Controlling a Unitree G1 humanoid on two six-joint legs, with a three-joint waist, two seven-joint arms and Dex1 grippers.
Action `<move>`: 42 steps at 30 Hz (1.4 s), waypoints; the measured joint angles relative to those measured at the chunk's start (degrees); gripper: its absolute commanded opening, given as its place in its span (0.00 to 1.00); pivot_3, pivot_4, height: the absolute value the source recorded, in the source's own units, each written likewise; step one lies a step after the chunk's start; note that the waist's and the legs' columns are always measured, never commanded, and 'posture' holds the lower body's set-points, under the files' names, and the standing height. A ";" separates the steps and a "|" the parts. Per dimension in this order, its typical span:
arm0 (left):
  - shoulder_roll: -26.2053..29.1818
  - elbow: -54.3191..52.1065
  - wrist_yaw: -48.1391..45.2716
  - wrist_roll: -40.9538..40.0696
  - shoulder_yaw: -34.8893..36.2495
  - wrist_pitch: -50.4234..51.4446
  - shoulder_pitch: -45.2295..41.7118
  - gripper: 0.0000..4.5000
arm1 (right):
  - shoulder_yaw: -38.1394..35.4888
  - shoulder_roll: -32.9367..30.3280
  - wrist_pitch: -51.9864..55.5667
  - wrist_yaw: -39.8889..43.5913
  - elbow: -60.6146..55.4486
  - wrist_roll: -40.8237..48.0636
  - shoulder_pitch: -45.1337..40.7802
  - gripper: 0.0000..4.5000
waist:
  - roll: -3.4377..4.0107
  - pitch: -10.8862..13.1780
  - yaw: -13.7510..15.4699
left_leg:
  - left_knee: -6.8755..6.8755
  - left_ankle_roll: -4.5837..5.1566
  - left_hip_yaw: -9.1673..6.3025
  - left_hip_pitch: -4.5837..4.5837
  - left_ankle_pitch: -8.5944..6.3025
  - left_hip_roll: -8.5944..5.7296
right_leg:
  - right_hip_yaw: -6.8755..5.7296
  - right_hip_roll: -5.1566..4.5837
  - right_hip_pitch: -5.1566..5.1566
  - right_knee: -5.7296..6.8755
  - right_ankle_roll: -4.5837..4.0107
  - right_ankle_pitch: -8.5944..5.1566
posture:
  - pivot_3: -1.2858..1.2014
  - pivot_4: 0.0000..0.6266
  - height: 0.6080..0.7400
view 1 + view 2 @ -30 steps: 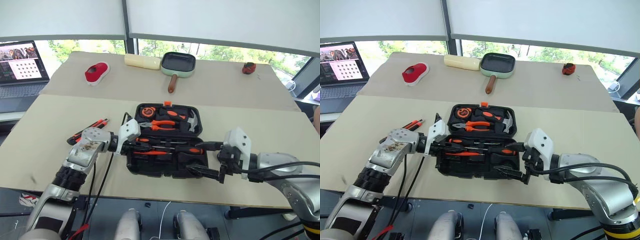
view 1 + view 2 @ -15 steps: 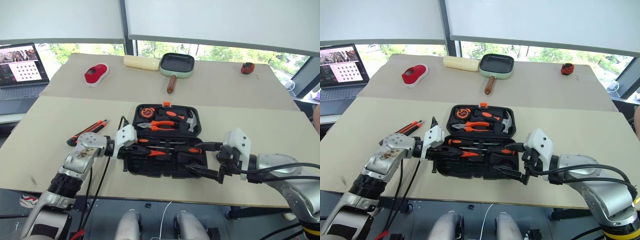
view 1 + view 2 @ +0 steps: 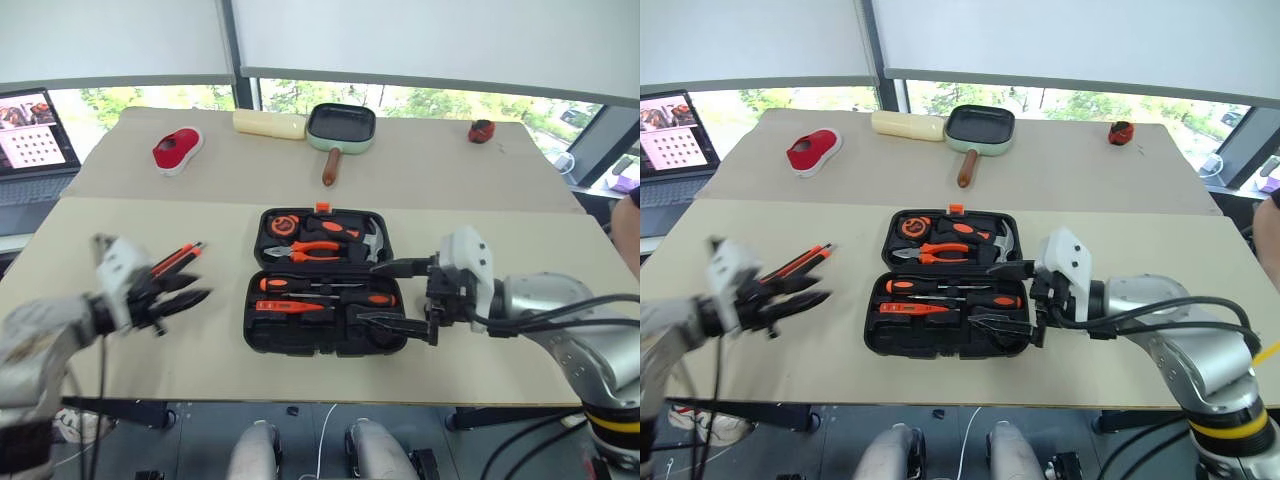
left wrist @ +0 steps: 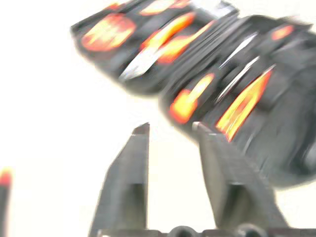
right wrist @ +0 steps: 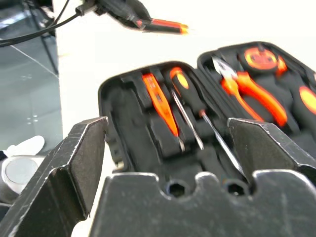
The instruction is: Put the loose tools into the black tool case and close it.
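**With case half filled, left hand goes for the last loose tools**

While the case (image 3: 322,280) lies open on the bench (image 3: 480,215) with screwdrivers (image 3: 330,292) already seated in its near half, the left hand (image 3: 170,297), fingers parted and empty, hangs just beside the loose tools (image 3: 170,262) well left of the case. Next move, likely: close on one and carry it across. The right hand (image 3: 400,300), spread wide and holding nothing, hovers over the case's right end and may crowd the drop. A pan (image 3: 339,128), a red shoe (image 3: 172,150) and a laptop (image 3: 28,145) sit beyond.
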 measured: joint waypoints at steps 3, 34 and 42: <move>-0.58 1.32 1.61 1.72 8.18 -2.27 9.32 0.92 | 2.44 1.70 -1.00 2.25 2.35 -0.24 -3.34 1.00 | -0.24 0.08 0.54 | -0.01 -0.03 0.07 0.00 0.01 0.01 | -0.11 -0.05 -0.01 -0.02 -0.06 -0.02 | 0.52 0.24 1.00; 2.73 73.84 -10.08 27.87 -34.74 -29.95 -58.45 0.76 | -0.55 1.97 -0.97 -6.23 -8.90 -2.21 7.05 1.00 | -0.45 0.07 2.41 | -0.21 0.08 0.63 -0.19 0.10 -0.10 | -0.50 -0.44 -0.07 -0.03 0.01 -0.08 | 0.52 0.24 1.00; 2.06 75.06 -11.46 28.44 -34.65 -37.03 -58.41 0.35 | -2.38 0.98 -0.97 -7.00 -9.88 -2.22 10.58 1.00 | -0.45 0.07 2.48 | -0.17 0.08 0.58 -0.19 0.11 -0.09 | -0.51 -0.43 -0.05 0.02 0.01 -0.07 | 0.52 0.24 1.00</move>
